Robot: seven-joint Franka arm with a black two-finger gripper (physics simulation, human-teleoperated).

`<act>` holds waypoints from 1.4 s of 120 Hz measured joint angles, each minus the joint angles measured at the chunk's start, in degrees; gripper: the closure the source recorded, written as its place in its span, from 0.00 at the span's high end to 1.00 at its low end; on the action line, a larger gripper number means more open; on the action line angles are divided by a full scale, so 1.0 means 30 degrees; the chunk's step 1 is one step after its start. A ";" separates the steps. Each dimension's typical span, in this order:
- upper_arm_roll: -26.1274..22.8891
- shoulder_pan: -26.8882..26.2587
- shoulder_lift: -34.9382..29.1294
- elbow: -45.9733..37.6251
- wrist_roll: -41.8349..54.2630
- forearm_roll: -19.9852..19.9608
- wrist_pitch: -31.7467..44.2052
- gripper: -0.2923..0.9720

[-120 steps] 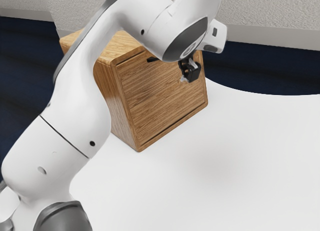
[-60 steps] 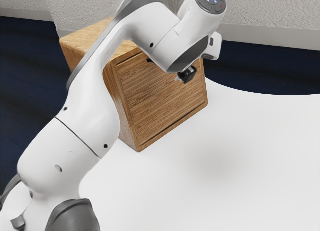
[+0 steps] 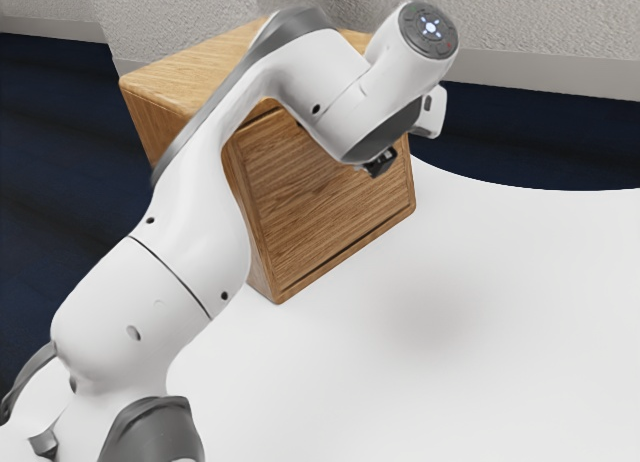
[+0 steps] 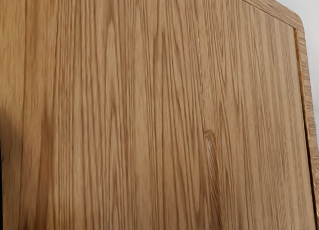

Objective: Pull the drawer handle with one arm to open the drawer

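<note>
A wooden cabinet (image 3: 170, 82) stands on the white table, its single large drawer front (image 3: 320, 207) facing the exterior view's right. The front looks flush with its frame. My black gripper (image 3: 379, 165) is pressed close to the front's upper right corner, mostly hidden behind my white wrist. The arm also covers the front's top edge, so the handle is hidden. In the wrist view the drawer front (image 4: 149, 115) is very close, with its frame edge (image 4: 305, 90) along one side.
The white table (image 3: 480, 312) stretches out in front of the cabinet, toward the exterior view's right and lower right. Dark blue floor (image 3: 60, 132) lies beyond its curved edge. A light wall (image 3: 540, 22) runs behind.
My arm has shifted slightly over the cabinet. The hand has turned and drawn closer to the drawer front's upper right corner, hiding more of the gripper. The cabinet has not moved.
</note>
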 joint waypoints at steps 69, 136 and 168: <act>-0.0067 -0.1911 -0.2567 -0.3293 -0.0223 -0.0048 0.1051 0.45; -0.0106 -0.2474 -0.2866 -0.3651 -0.0272 -0.0216 0.1106 0.75; -0.0052 -0.3028 -0.2880 -0.4149 -0.0289 -0.0641 0.1130 0.89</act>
